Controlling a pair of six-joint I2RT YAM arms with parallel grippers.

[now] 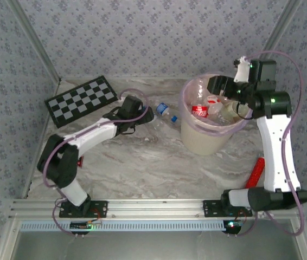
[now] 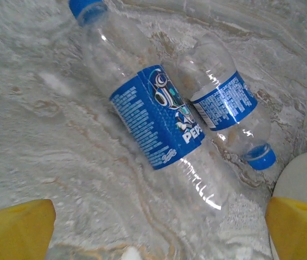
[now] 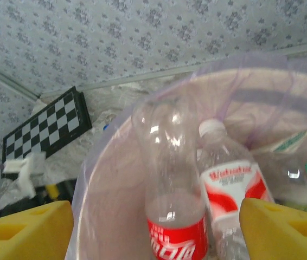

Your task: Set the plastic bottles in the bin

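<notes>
Left hand (image 2: 158, 230) is hovering wide open over two blue-labelled bottles (image 2: 156, 116) lying on the desk (image 1: 142, 162) beside the bin (image 1: 208, 142), likely lining up a grasp; right hand (image 3: 156, 227) is hanging open above binned red-labelled bottles (image 3: 176, 219).

blue bottle cap (image 2: 87, 7) half off-frame

The right gripper (image 3: 154, 232) hangs over the bin (image 3: 104, 179), its yellow fingers (image 3: 26, 230) spread wide apart. Inside the bin, close to its pink-lined wall, a clear bottle with a red label (image 3: 170, 179) stands roughly upright. Just beside it is a white-capped bottle with a red-and-white label (image 3: 232, 181). Beyond the bin's rim a checkerboard (image 3: 45, 132) sits by the patterned wall (image 3: 142, 38).
</notes>
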